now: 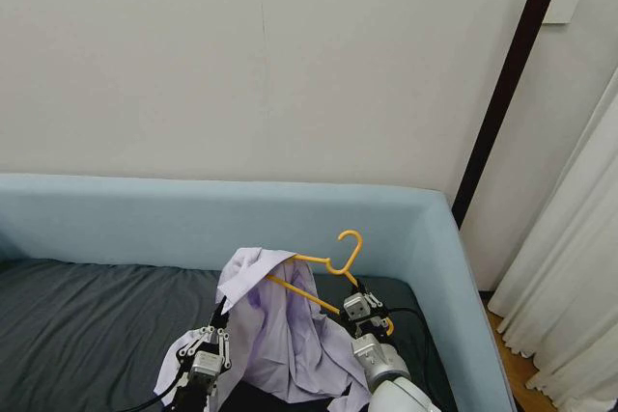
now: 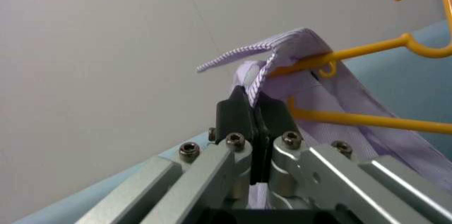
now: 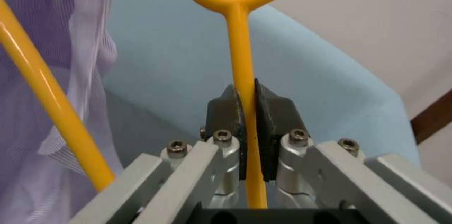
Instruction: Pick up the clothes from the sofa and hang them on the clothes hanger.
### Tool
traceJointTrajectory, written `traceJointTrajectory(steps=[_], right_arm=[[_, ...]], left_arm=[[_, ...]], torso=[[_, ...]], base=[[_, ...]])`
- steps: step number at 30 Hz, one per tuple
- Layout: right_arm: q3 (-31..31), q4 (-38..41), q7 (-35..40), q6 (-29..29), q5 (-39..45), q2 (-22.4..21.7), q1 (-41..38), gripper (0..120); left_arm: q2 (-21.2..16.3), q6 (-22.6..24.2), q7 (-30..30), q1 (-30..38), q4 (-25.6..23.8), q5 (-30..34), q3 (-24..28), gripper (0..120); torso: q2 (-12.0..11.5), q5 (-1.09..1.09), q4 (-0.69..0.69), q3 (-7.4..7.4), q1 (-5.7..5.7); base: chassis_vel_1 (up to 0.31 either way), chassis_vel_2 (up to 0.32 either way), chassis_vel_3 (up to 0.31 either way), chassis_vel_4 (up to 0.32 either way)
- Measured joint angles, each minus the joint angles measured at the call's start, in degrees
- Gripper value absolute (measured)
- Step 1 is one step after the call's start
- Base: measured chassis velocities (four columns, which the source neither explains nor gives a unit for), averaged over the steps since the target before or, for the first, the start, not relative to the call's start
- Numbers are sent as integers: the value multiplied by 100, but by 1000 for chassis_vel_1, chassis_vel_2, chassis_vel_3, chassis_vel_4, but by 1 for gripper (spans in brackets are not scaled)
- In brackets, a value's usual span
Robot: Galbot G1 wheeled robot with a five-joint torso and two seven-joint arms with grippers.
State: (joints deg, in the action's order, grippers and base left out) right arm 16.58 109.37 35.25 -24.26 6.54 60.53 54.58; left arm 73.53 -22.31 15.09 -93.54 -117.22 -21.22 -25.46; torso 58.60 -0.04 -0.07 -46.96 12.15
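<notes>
A lilac striped shirt (image 1: 275,330) hangs over a yellow hanger (image 1: 323,267) above the sofa's dark seat. My right gripper (image 1: 359,308) is shut on the hanger's bar (image 3: 242,102), with the hook (image 1: 350,242) pointing up toward the backrest. My left gripper (image 1: 218,323) is shut on the shirt's fabric (image 2: 263,78) near the collar, just beside the hanger's arm (image 2: 353,52). In the left wrist view the collar (image 2: 247,52) drapes over the yellow arm and the black fingers (image 2: 236,115) pinch a fold of cloth.
The light blue sofa backrest (image 1: 193,219) runs across behind, its right arm (image 1: 473,335) beside me. A dark wooden post (image 1: 502,94) leans against the wall at the right, with white curtains (image 1: 570,287) beyond it. Dark seat cushion (image 1: 87,315) spreads to the left.
</notes>
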Motion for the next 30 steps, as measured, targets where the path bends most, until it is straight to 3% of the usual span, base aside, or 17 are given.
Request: traceJointTrajectory(steps=[6,10,14,24,30], right_arm=[[112,14,48,141,163,51,-12,3],[160,-163,-5,166,-396,49,-9,3],[121,-750,-407,869,-2011,61,50,3],[54,-1082,-714,1489,-3140,126,23,3],[-20,-1106,-949,1830,-3177,45,23,3]], left_arm=[[-12,-27,-100,68,-6,22,56,0],[-24,-62,-211,161,-50,25,57,0],[-81,-69,-314,277,-81,16,12,0],[-133,-32,-393,506,85,74,19,0],[-164,-8,-394,643,220,117,25,0]], torso=[[0,-1,0,0,0],[0,-1,0,0,0],[0,0,-1,0,0],[0,0,0,0,0],[0,0,0,0,0]], base=[[0,0,0,0],[0,0,0,0],[0,0,0,0],[0,0,0,0],[0,0,0,0]])
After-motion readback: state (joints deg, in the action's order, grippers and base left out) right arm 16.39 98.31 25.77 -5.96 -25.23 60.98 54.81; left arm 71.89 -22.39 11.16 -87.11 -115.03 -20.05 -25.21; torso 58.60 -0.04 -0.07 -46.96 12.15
